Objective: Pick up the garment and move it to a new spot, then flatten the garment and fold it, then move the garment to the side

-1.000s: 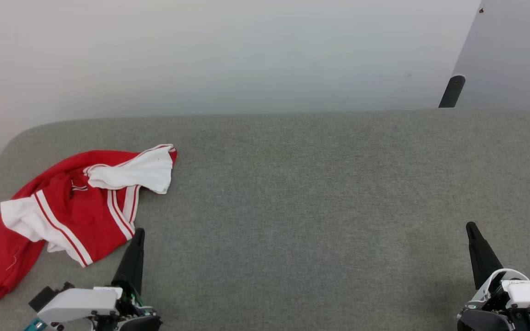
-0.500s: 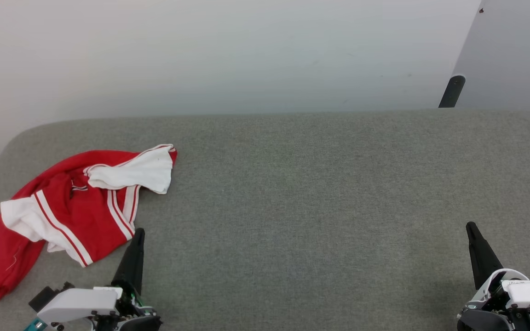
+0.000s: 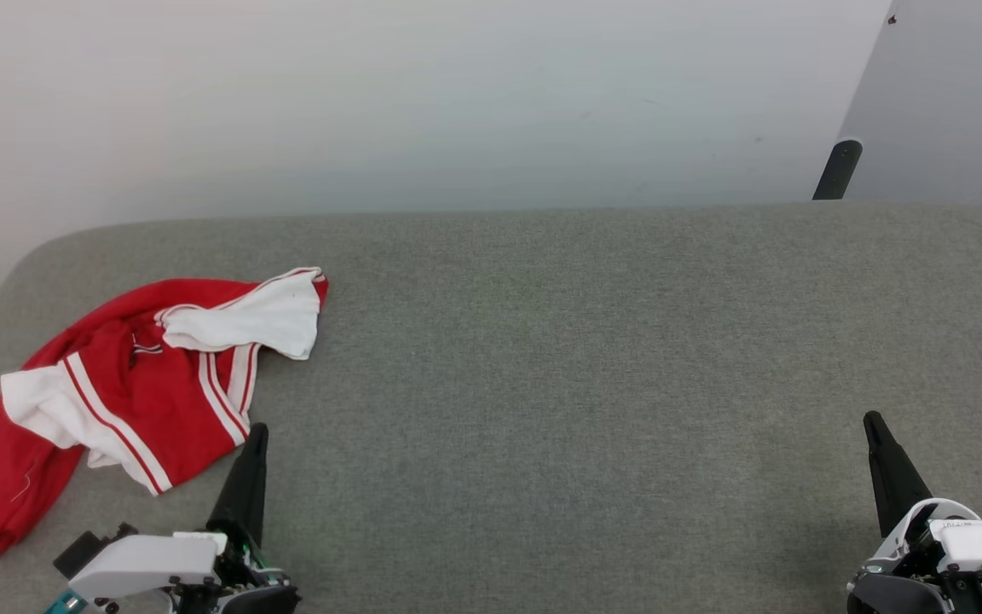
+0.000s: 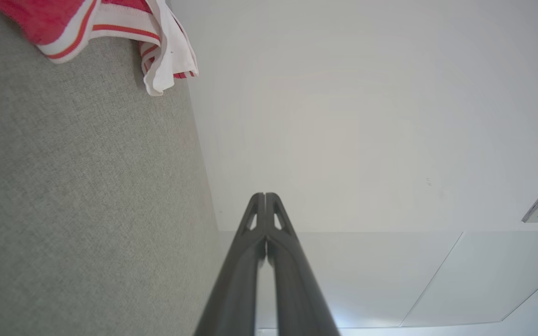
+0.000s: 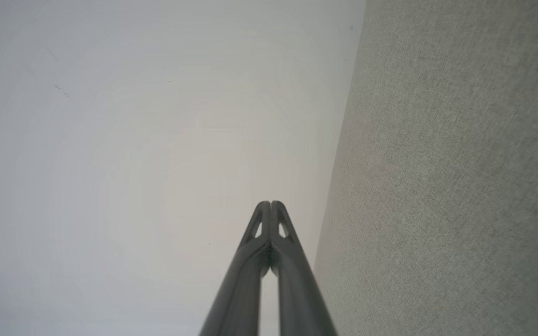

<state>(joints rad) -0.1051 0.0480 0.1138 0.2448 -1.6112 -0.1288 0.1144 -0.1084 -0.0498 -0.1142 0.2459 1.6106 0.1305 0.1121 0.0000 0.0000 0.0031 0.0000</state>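
Garment (image 3: 129, 384): a red jersey T-shirt, lying crumpled at the near left of the grey fabric-covered surface (image 3: 585, 341), close to its left edge.
Left gripper (image 3: 257, 433): fingers pressed tip to tip, with nothing between them. It is parked at the near left, with its tip just beside the shirt's striped hem and apparently clear of the cloth.
Right gripper (image 3: 872, 422): fingers likewise closed on nothing. It is parked at the near right, well apart from the garment.
Garment condition: bunched and partly turned over on itself. One white sleeve (image 3: 261, 320) is thrown across the top, and the red-white stripe trim (image 3: 227, 388) runs diagonally. Front or back cannot be told.
Steps done: none, judging by the heap and the two idle grippers.
Steps left: all of them. That means grasp and lift, carry to a new spot, spread flat, fold, then shift aside.
Free area: the centre and right of the surface are bare, so there should be room for laying out and folding.
Surface: flat, woven grey covering with rounded far corners. It looks matte and likely to grip cloth when the garment is dragged.
Room: a plain pale wall (image 3: 414, 102) stands directly behind the surface. At the upper right there is a slanted light panel (image 3: 951, 102) with a dark post (image 3: 837, 170) at its foot.
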